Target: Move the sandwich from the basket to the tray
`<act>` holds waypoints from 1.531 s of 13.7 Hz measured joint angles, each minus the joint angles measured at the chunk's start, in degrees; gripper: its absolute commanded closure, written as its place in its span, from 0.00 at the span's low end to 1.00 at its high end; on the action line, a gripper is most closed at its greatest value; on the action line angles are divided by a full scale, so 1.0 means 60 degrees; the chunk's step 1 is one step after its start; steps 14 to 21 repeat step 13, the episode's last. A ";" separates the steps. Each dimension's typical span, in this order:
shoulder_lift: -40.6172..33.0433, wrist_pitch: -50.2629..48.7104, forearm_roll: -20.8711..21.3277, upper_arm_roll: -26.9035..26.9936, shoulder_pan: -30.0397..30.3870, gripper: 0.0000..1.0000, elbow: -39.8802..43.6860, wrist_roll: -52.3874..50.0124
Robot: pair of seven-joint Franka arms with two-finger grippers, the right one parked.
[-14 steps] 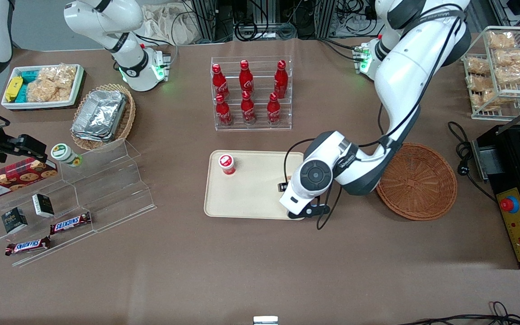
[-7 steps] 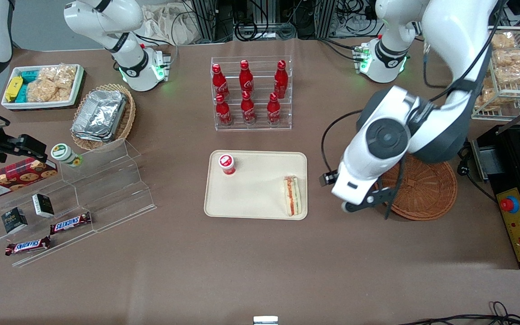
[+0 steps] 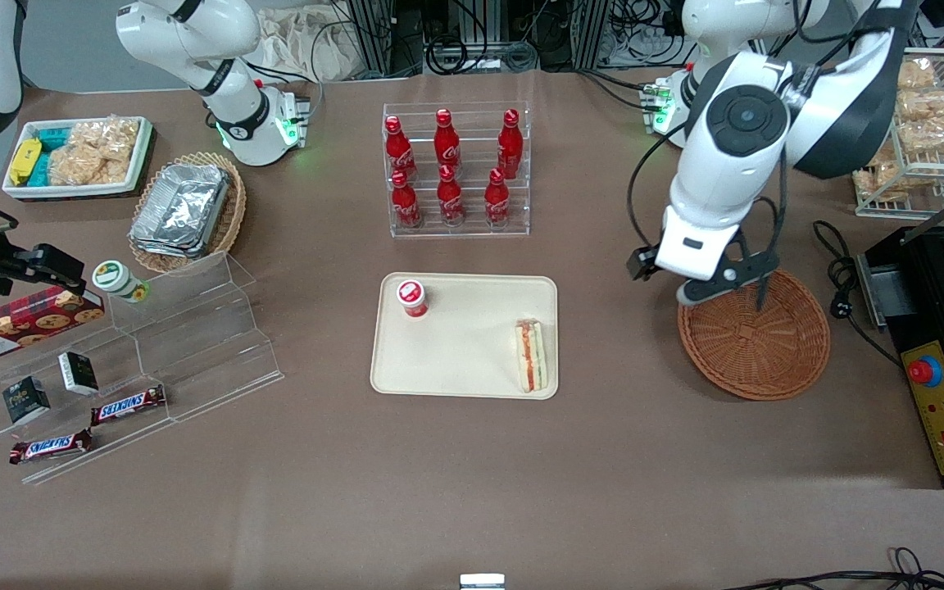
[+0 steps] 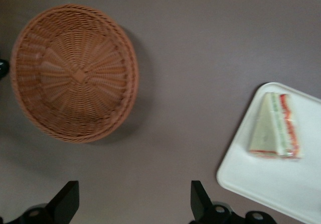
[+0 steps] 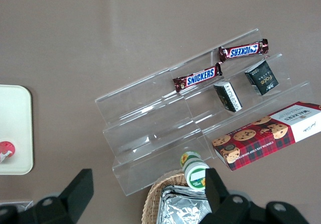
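While the sandwich (image 3: pixel 531 356) lies flat on the beige tray (image 3: pixel 464 385), at the tray's end nearest the round wicker basket (image 3: pixel 755 344), the left arm's gripper (image 4: pixel 134 204) hangs high above bare table between basket and tray. Its fingers (image 4: pixel 65 202) stand wide apart, holding nothing. Sandwich and gripper are well apart; the wedge sits toward the parked arm's end from it. Basket holds nothing visible. A red-capped bottle (image 3: pixel 412 297) stands upright in the tray's corner, apart from the sandwich.
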 measured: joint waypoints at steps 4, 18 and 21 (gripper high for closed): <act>-0.0609 -0.0679 -0.0525 0.0619 0.0824 0.00 -0.0206 0.2905; 0.0588 -0.3466 -0.0908 0.3328 -0.0572 0.00 0.2794 0.6835; 0.0588 -0.3466 -0.0908 0.3328 -0.0572 0.00 0.2794 0.6835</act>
